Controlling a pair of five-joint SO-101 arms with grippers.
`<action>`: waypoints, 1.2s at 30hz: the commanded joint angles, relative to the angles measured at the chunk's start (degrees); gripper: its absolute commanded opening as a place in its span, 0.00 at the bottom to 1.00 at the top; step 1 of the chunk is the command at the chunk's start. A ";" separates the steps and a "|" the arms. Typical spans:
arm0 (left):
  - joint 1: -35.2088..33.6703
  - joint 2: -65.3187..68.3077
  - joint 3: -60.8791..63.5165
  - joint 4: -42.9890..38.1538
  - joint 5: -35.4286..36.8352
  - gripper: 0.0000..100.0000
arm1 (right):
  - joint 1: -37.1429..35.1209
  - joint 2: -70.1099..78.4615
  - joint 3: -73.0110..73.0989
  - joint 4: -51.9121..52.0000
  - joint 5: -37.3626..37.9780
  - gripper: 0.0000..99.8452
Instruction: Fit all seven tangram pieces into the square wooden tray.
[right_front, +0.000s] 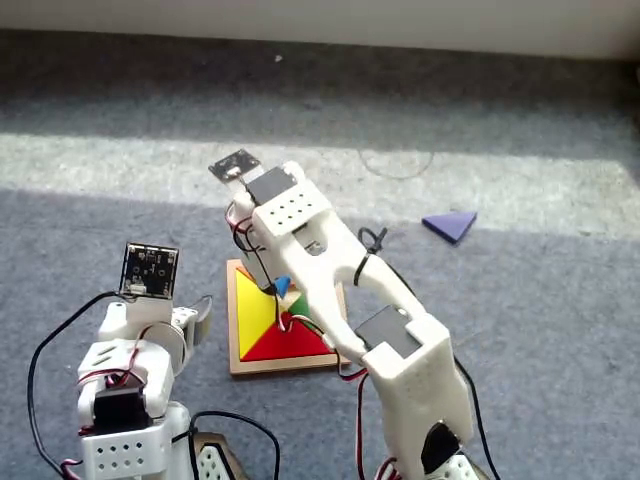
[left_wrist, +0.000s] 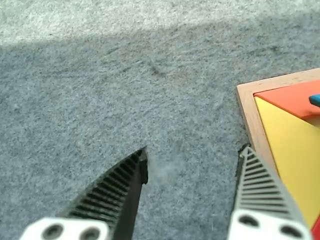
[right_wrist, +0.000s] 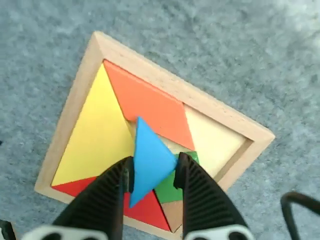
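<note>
Right gripper (right_wrist: 155, 161) around one blue triangle (right_wrist: 146, 147)

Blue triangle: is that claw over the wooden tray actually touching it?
Touching. The right wrist view shows the right gripper with a finger pressed against each side of the blue triangle, no gap, holding it over the tray.

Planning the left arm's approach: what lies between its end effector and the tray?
Bare carpet only, in the left wrist view, between the left end effector and the tray.

A bright sunlit band crosses the carpet (right_front: 450, 180); nearer ground lies shaded.
</note>
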 joint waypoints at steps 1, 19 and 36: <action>0.66 -0.66 -0.31 -0.18 -0.44 0.29 | -0.40 -0.92 0.48 -2.51 -8.09 0.01; 0.66 -0.66 -0.31 -0.09 -0.44 0.29 | -3.21 -0.22 1.45 3.21 -25.85 0.17; 0.66 -0.66 -0.31 -0.18 -0.44 0.29 | -1.71 -0.84 0.13 10.42 -7.30 0.02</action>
